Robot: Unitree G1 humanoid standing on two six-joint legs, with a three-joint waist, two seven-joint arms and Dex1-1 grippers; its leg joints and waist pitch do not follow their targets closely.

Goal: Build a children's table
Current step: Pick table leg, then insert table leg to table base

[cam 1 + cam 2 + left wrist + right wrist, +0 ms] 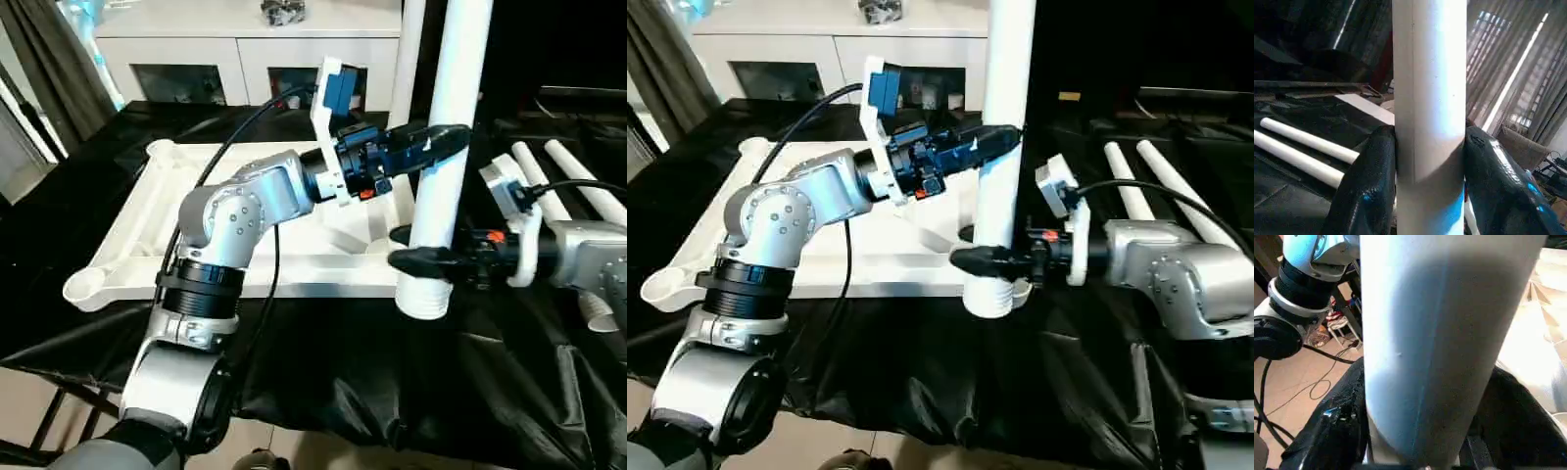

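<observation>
Gripping one upright leg, left gripper clamps it high, right gripper low; tabletop behind, two legs far right.

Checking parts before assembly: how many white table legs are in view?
4, one of them standing at the tabletop's back right corner. One leg stands upright, held by both grippers, left gripper above right gripper, near the tabletop. Two spare legs lie side by side on the black table at right.
</observation>
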